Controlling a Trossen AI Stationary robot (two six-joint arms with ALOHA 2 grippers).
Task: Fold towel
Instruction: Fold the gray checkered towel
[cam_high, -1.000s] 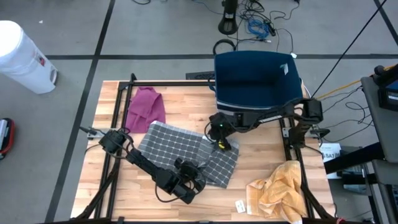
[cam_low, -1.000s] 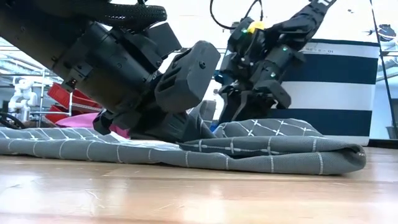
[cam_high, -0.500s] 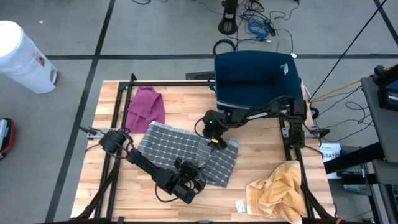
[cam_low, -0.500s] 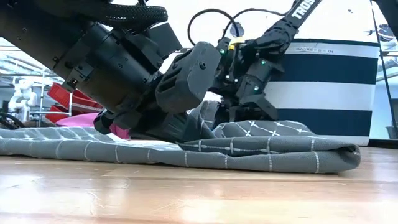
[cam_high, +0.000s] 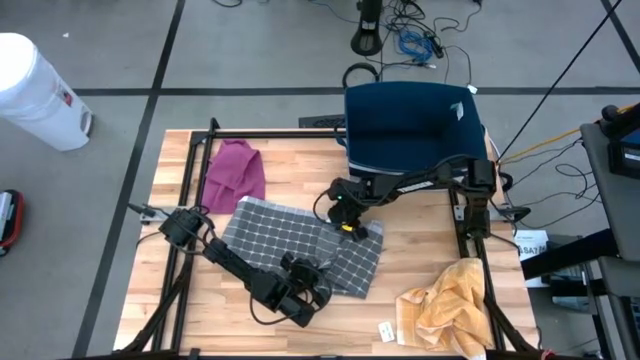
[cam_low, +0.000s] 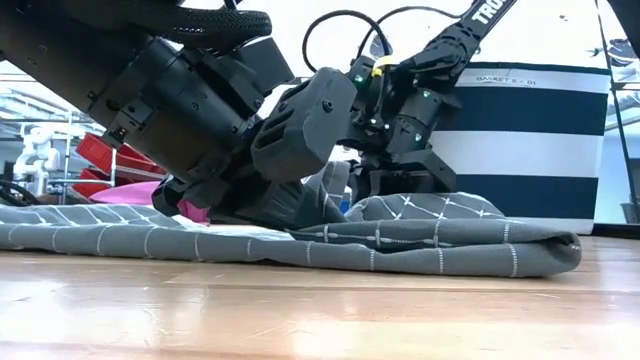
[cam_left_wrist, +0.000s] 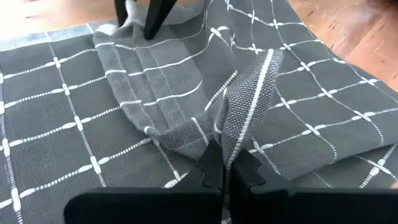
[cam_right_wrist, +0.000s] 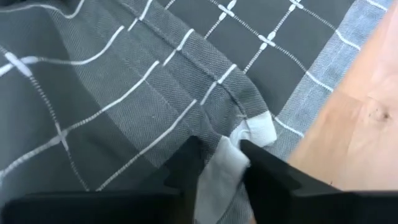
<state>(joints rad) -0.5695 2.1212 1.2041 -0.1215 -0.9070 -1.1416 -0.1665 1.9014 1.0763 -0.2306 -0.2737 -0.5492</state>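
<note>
Little can be read. In the low view, white capital letters "TROS" run along the dark right arm link (cam_low: 487, 12) at the frame's 1 o'clock edge, cut off by the border. Just below, a small white label (cam_low: 497, 77) on the navy-and-white striped fabric bin (cam_low: 540, 150) carries dark print, too small to read. Red marks on the white cylindrical container (cam_high: 35, 90) are illegible.

Grey white-checked towel (cam_high: 300, 240); magenta cloth (cam_high: 236, 172); seemingly mustard cloth (cam_high: 445, 305).
</note>
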